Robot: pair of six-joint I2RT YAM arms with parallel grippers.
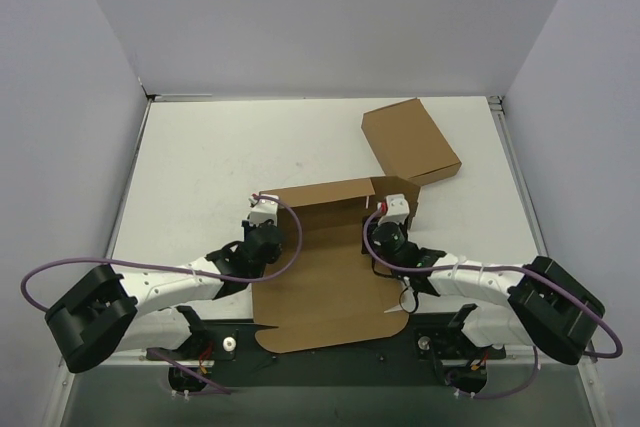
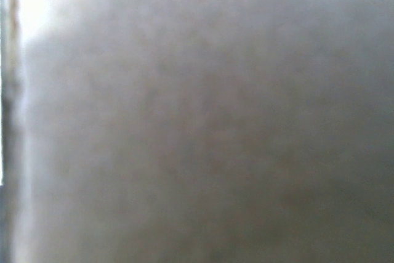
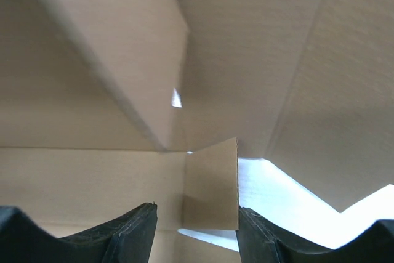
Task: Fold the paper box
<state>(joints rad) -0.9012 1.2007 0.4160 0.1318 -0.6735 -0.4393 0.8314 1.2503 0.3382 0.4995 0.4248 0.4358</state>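
1. My right gripper (image 3: 196,209) has its jaws apart. A small upright tab (image 3: 212,180) of the paper box stands in the gap, its right edge against my right finger (image 3: 261,238) and open space on its left side, so nothing is pinched yet.
2. My left gripper (image 1: 263,209) sits at the left end of the raised rear panel (image 1: 320,192). Its wrist camera shows only a grey-brown blur (probably pressed close to the cardboard), so I cannot tell whether those jaws are apart, together or clamped.
3. The paper box (image 1: 320,287) lies on the table (image 1: 200,157) between my two arms. Its long axis runs from my bases away from me. The near half is flat and the rear panel stands up across the far end, running left to right from one gripper to the other.
4. What the next move turns on, as I judge it: the tab sits at the right rear corner, straight ahead of my right fingers and inside the corner fold. The right arm is therefore the nearer one for it, while the left holds the opposite corner.
5. A second, already closed brown carton (image 1: 410,142) rests farther back to the right, just beyond that corner and apart from both grippers.
6. I can read no brand, label or writing on any of the cardboard.
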